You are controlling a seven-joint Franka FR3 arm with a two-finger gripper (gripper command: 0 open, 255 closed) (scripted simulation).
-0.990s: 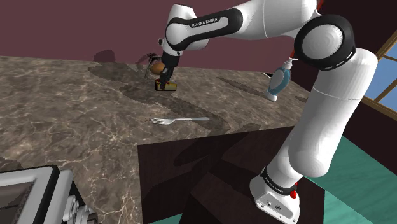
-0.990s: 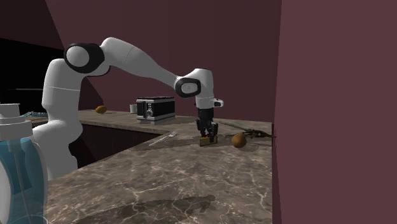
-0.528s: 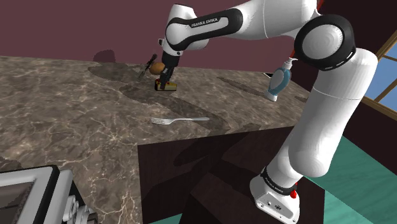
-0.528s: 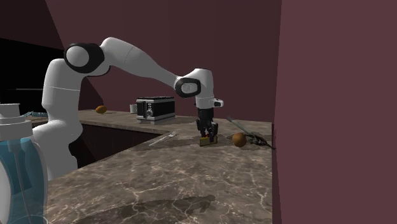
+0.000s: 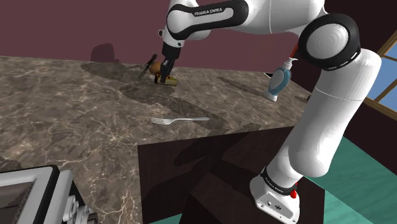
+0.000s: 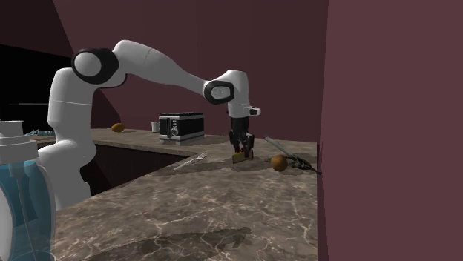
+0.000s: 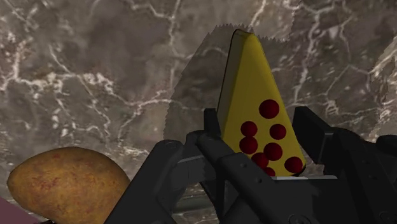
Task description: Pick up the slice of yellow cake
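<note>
The slice of yellow cake [image 7: 253,102] is a wedge with dark red dots on top and a dark edge. My gripper [image 7: 264,137] is shut on its wide end, and the pointed end sticks out past the fingers. In the shoulder view the gripper [image 5: 167,74] holds the slice [image 5: 168,80] a little above the marble counter [image 5: 76,114], near the back wall. The second exterior view shows the slice [image 6: 239,157] hanging in the gripper [image 6: 240,151] just clear of the surface.
A brown roundish food item [image 6: 278,162] lies close beside the gripper, with a dark long-handled utensil [image 6: 294,158] behind it by the wall. A fork [image 5: 178,119] lies mid-counter. A blue spray bottle [image 5: 280,79] and a toaster [image 6: 180,127] stand farther off.
The gripper has risen from the counter with the cake slice clasped in it. The slice, which rested on the surface before, now hangs just above it.
</note>
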